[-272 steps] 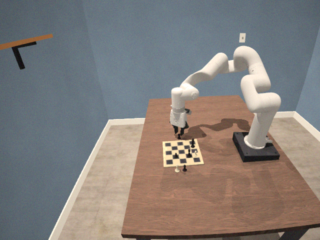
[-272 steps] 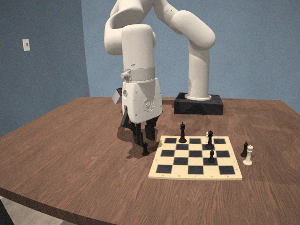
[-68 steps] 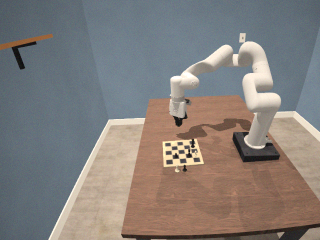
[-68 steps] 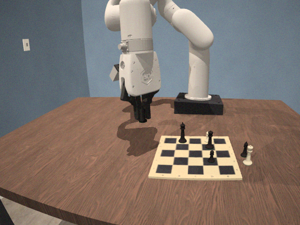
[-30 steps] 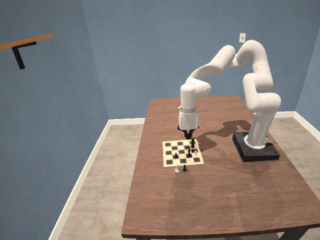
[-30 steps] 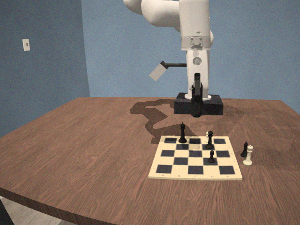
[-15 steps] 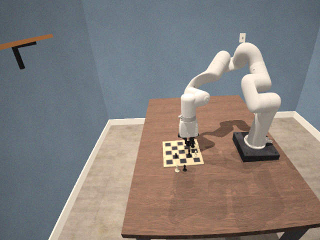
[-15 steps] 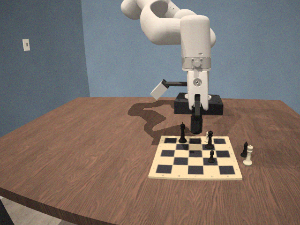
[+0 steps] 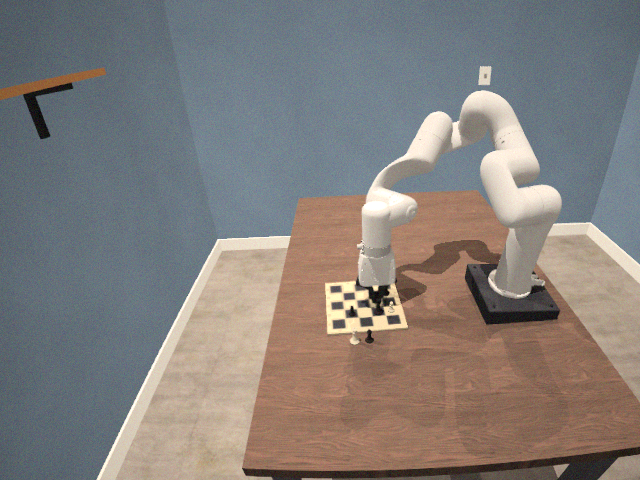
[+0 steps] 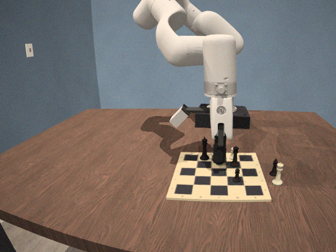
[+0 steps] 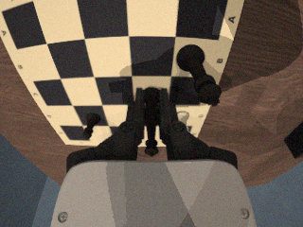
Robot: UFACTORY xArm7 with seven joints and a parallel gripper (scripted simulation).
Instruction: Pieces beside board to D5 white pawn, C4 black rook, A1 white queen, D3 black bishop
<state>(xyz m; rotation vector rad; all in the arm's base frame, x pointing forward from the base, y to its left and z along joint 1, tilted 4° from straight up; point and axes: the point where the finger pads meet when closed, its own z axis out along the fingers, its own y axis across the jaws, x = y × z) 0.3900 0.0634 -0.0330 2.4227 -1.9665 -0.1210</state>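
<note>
From my end the arm [image 9: 524,204] [image 10: 219,62] is smooth off-white, all chunky rounded tubes, with a silvery ring near the wrist. The gripper [image 10: 219,157] [image 11: 151,99] has black fingers, plus a screw in each lower corner of the wrist view's pale housing.

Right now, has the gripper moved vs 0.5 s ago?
Yes. The gripper has come down: in the exterior view its fingertips were above the board's far edge, and now overlap the board's far rows.
</note>
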